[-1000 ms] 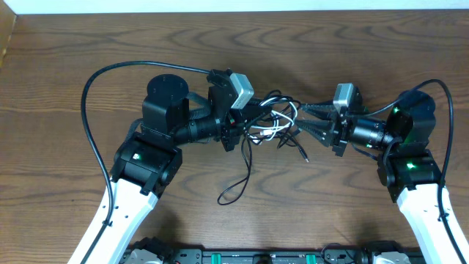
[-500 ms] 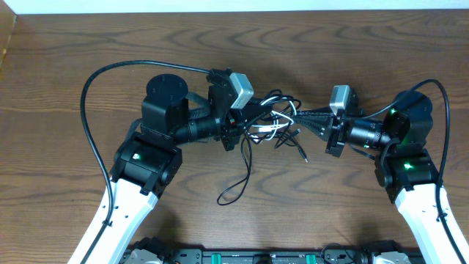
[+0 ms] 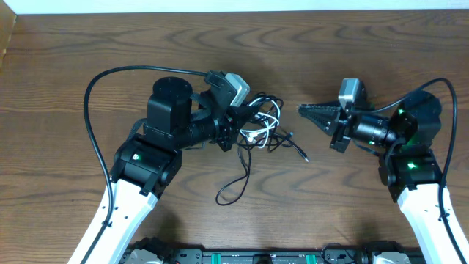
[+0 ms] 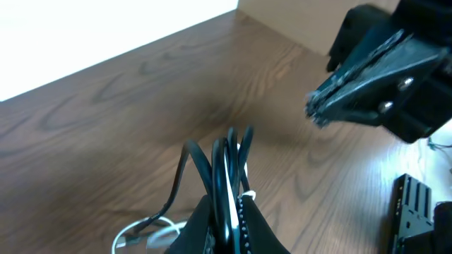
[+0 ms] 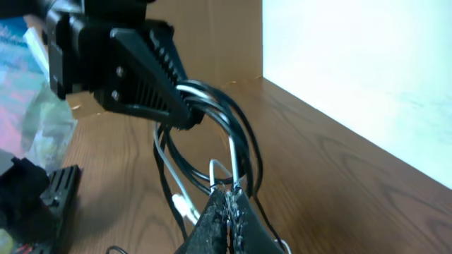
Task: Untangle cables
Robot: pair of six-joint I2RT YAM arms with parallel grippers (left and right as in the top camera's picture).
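Left gripper point(image 3: 240, 119) sits just 12-side of table point(image 3: 330, 44) centre in the overhead. Its jaws are pinched on the cables point(image 3: 265, 123), and the bundle fans out from its tip toward 3 o'clock. The left wrist view confirms this: left gripper point(image 4: 227, 220) at 6 o'clock of frame, with several black loops plus the white cable point(image 4: 229, 173) clamped between the fingers and standing up toward 12. The bundle lies around table centre. The white cable point(image 3: 274, 115) is mixed into its 3 o'clock side. One black strand point(image 3: 248, 163) trails off toward 7 o'clock and ends in a loose loop flat on the wood. A plug end point(image 3: 300, 153) pokes out at about 4 o'clock, clear of the knot. Right gripper point(image 3: 302, 109) is at 3 o'clock of the bundle with the tip pointing to 9. Its jaws are pressed together, and the overhead shows a strip of bare wood between the tip and the nearest loop. From the left wrist the right gripper point(image 4: 316, 111) shows at 2 o'clock, closed, with nothing visible in it. In the right wrist view the right gripper point(image 5: 229, 206) lines up under the cables point(image 5: 212, 99) held by the left one, with the white cable point(image 5: 233, 152) looping just above its tip. Can't tell from that angle whether anything touches or is caught.
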